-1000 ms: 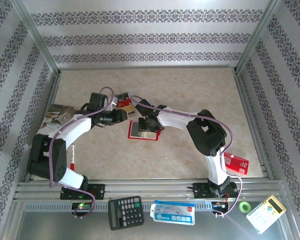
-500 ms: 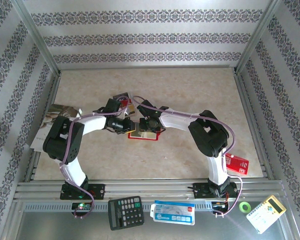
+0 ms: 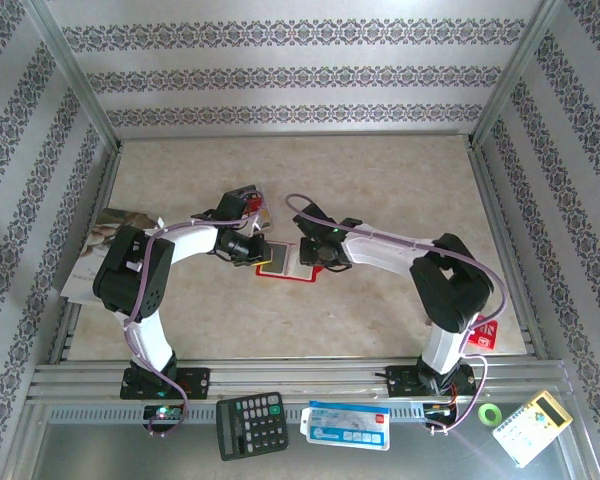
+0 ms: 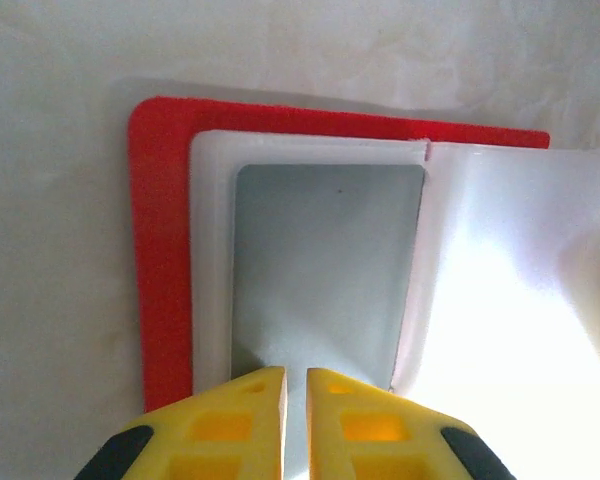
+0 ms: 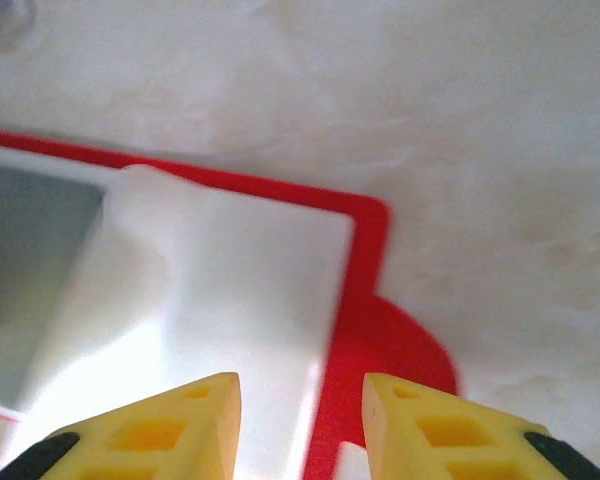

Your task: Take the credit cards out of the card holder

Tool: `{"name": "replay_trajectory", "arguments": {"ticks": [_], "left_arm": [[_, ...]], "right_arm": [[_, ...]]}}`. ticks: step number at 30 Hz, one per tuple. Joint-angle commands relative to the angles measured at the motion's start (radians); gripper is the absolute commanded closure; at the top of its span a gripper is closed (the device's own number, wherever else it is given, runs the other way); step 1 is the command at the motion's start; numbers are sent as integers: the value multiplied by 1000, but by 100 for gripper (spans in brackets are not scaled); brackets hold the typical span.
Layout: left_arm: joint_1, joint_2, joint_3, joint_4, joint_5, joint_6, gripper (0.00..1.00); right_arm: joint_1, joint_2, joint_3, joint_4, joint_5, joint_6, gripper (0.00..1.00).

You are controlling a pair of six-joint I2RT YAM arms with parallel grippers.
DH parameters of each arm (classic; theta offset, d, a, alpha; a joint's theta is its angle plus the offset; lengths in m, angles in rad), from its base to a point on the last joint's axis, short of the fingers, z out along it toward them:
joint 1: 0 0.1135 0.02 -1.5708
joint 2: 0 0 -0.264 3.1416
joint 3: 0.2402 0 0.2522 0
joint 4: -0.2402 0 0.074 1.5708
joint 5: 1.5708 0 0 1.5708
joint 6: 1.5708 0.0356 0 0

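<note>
Open holder (image 3: 280,265) lies flat mid-tabletop (image 3: 380,180). L claw (image 4: 296,385) at holder's left half, clenched to a slit, tips over grey card (image 4: 325,270) in its pocket; grip unclear. R claw (image 5: 302,395) released, above holder's right half, nr tab (image 5: 400,345).

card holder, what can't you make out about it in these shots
- Left wrist: near edge of the grey card hides under the left gripper; grip unclear.
- Left wrist: glare whites out one pocket of the card holder.
- Top external: the right gripper covers part of it; cards too small to count.
</note>
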Motion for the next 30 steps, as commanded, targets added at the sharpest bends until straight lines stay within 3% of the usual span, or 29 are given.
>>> {"name": "replay_trajectory", "arguments": {"ticks": [1, 7, 24, 30], "left_arm": [[-12, -34, 36, -55, -9, 28, 86], [-13, -109, 38, -37, -4, 24, 78], [-145, 78, 128, 64, 91, -58, 79], [-184, 107, 152, 60, 31, -59, 79]], "right_arm": [[-17, -75, -45, 4, 83, 33, 61], [-22, -184, -86, 139, 12, 23, 58], [-36, -291, -170, 231, -10, 65, 58], [-43, -299, -200, 257, -2, 90, 60]]}}
